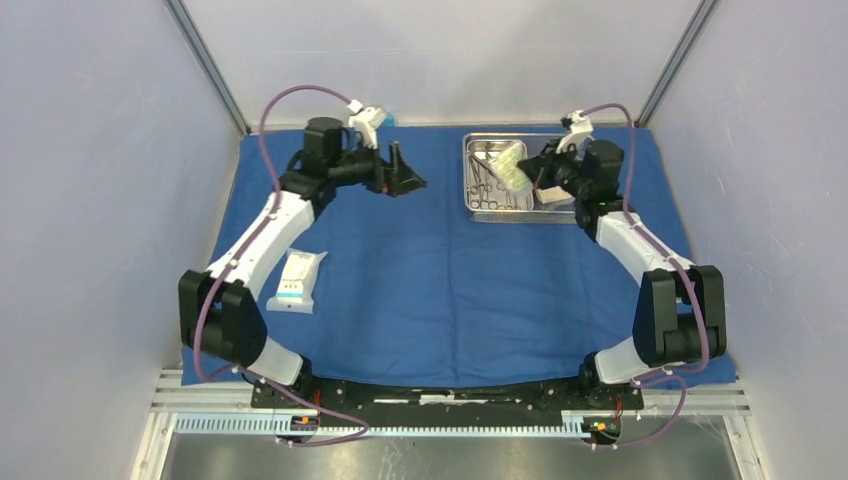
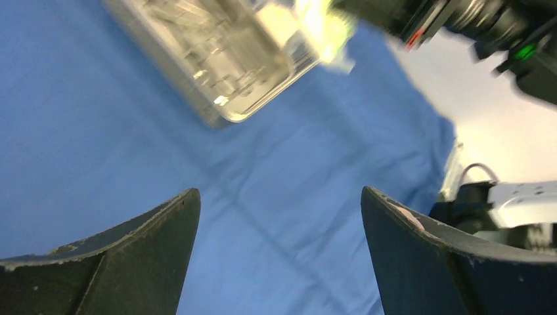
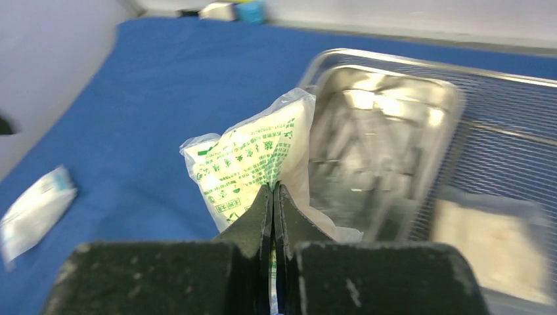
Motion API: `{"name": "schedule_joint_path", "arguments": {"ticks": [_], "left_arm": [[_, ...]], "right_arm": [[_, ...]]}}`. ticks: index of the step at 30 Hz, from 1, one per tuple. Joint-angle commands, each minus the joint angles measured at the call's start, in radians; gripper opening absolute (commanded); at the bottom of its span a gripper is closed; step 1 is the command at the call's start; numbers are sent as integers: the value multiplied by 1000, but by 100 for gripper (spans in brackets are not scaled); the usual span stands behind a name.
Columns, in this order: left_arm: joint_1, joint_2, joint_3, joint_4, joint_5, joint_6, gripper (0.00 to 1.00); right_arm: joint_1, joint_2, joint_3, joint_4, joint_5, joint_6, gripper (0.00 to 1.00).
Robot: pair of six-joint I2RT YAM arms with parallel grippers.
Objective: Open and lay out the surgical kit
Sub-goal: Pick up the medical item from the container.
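Between pale walls I see creased blue cloth, my right gripper pinching a crinkly green-printed packet over the shiny mesh tray, left gripper gaping wide.

Metal posts rise at the far corners of the bench, between pale panels. A slotted rail lines its near edge.
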Motion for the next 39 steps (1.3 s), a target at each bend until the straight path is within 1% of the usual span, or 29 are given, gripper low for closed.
{"name": "schedule_joint_path", "arguments": {"ticks": [1,3,7,10,13,16,20,28,29,31,32,34,35,38,39], "left_arm": [[-117,80,-1,389,7,-311,97],[-157,127,3,474,-9,-388,95],[-209,197,14,568,-34,-511,93],[-233,222,10,615,-64,-533,95],[-245,252,37,642,-58,-545,96],[-258,287,62,659,-62,-552,94],[-270,327,85,661,-64,-561,86],[-273,383,133,684,-44,-583,58],[-273,394,142,694,-31,-587,53],[-273,417,172,700,4,-582,37],[-273,425,185,690,21,-573,32],[-271,427,200,653,53,-538,24],[-268,421,209,612,67,-503,19],[-247,388,233,406,107,-342,8],[-237,371,246,323,113,-282,6]], "right_arm": [[97,-78,-40,186,-74,132,0],[122,-80,-54,205,-86,173,0],[133,-72,-80,255,-120,248,0],[136,-75,-96,283,-142,271,0],[137,-84,-124,315,-147,296,0],[139,-87,-141,332,-146,310,0],[139,-97,-148,330,-146,311,0],[140,-103,-177,340,-142,316,1],[140,-105,-182,341,-140,315,1],[141,-108,-191,340,-129,304,2],[141,-110,-192,335,-127,296,3],[141,-118,-193,318,-125,275,12],[141,-125,-192,308,-123,256,20],[138,-153,-186,253,-108,178,42],[137,-165,-183,226,-101,147,47]]}}
